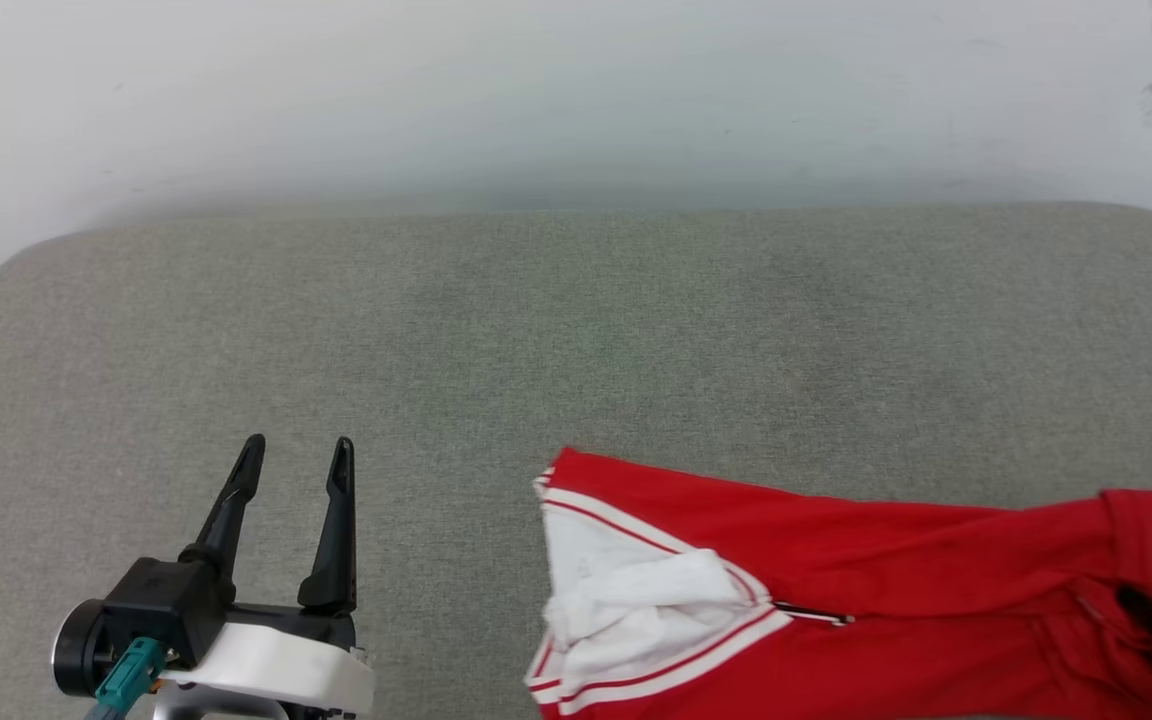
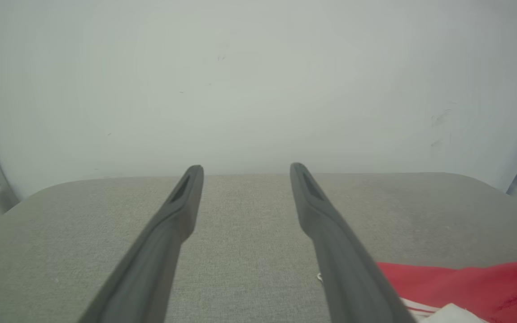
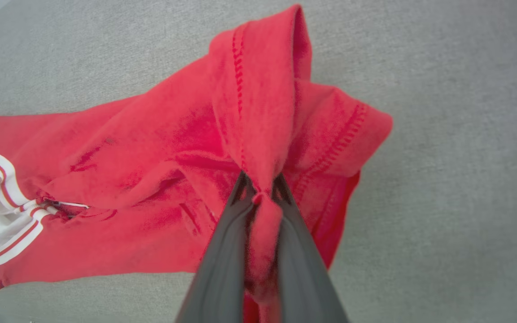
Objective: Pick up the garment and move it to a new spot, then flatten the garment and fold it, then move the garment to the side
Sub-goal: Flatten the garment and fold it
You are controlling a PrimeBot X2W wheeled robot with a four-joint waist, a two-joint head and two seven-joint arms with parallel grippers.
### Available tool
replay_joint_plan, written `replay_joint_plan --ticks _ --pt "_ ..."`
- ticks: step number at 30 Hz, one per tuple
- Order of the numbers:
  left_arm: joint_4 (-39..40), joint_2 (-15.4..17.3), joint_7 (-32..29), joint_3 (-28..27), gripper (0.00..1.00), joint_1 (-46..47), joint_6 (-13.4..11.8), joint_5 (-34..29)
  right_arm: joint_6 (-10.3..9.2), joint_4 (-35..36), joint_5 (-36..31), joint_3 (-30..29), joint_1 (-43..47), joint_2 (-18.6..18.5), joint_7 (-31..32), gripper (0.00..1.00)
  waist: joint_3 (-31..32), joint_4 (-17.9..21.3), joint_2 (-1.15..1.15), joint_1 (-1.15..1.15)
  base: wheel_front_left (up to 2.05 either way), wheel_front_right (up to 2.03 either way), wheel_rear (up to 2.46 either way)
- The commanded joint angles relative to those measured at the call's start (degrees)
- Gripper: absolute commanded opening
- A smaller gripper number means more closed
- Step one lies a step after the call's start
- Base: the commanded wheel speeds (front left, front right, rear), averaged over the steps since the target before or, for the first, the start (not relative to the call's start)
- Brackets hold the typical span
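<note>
Right wrist view: right pincer (image 3: 260, 188) clamps the garment (image 3: 151, 148); left wrist view: left pincer (image 1: 298, 443) spread wide, empty.

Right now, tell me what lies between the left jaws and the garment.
Bare grey cushion, nothing else: in the head view the left gripper, jaws open, sits apart from the garment.

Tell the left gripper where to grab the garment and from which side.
Grip the bunched white cloth at the free end of the garment, coming in from the robot's left over bare cushion. Its raised folds give the open left gripper something to pinch, opposite the right gripper, shut on the far end.
</note>
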State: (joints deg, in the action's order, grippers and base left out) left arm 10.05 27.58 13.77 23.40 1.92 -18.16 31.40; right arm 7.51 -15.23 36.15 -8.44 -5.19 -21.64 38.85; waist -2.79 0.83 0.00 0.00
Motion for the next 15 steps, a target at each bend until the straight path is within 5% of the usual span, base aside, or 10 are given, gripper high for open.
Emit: replay_joint_plan --ticks 1,5,15 --pt "0.07 0.2 0.01 -0.03 1.0 -0.51 -0.18 -0.22 -0.04 0.06 -0.74 -1.93 0.84 -0.31 0.43 0.0 0.13 0.21 0.0 0.0 0.0 0.0 0.0" --pt "0.17 0.21 -0.05 0.02 1.0 -0.38 -0.34 -0.3 -0.04 0.92 -0.08 -6.67 0.77 2.26 3.33 0.0 0.21 0.68 0.0 0.0 0.0 0.0 0.0" --pt "-0.53 0.37 -0.25 0.25 1.0 0.95 -0.31 -0.38 -0.03 4.47 19.79 -7.31 -2.6 17.2 20.52 0.0 -0.8 -1.39 0.0 0.0 0.0 0.0 0.0"
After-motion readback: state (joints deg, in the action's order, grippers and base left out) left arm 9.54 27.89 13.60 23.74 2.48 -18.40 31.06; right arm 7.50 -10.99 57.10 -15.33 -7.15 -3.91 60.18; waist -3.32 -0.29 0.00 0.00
